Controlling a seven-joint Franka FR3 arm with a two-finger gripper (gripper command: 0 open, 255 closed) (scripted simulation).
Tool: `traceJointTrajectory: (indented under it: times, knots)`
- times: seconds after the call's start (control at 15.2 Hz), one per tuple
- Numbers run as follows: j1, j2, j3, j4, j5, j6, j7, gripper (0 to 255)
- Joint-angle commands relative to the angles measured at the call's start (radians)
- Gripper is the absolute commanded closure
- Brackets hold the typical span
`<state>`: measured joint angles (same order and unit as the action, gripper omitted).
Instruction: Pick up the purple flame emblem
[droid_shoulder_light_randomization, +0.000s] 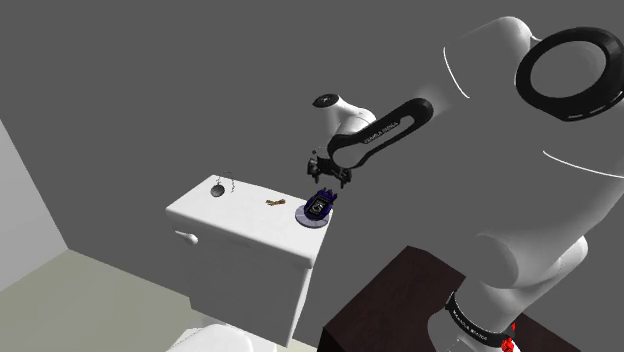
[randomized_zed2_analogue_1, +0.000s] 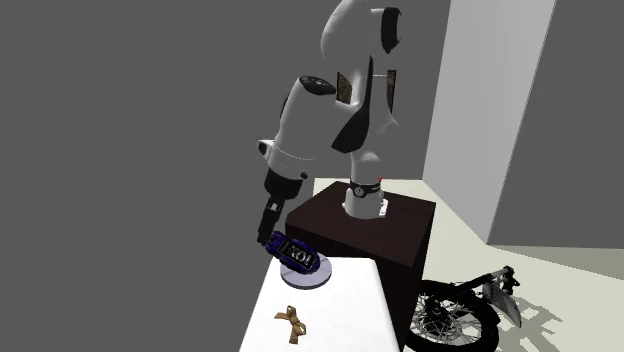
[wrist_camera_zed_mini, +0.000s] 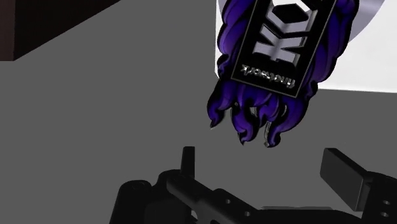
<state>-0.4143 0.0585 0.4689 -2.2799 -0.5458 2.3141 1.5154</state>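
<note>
Grey walls, white toilet tank. Purple flame badge on round plate at tank corner, middle of shoulder view. Claw wide, just above, holding nothing. Probably flat, stiff, light, slippery; best pinched across narrow sides.

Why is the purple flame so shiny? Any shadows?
Wrist view: light glints off the purple flame emblem and its silver letters. Second exterior view: the motorbike wheel casts a shadow on the floor. Shoulder view: evenly grey wall.
</note>
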Motion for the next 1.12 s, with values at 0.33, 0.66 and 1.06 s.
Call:
traceJointTrajectory:
  times: [0.33, 0.66, 1.06]
  knots:
    - [0.003, 0.068, -0.013, -0.016, -0.084, 0.056, 0.082, 0]
    - [0.003, 0.070, -0.014, -0.015, -0.086, 0.057, 0.083, 255]
    - [0.003, 0.068, -0.013, -0.016, -0.084, 0.056, 0.082, 255]
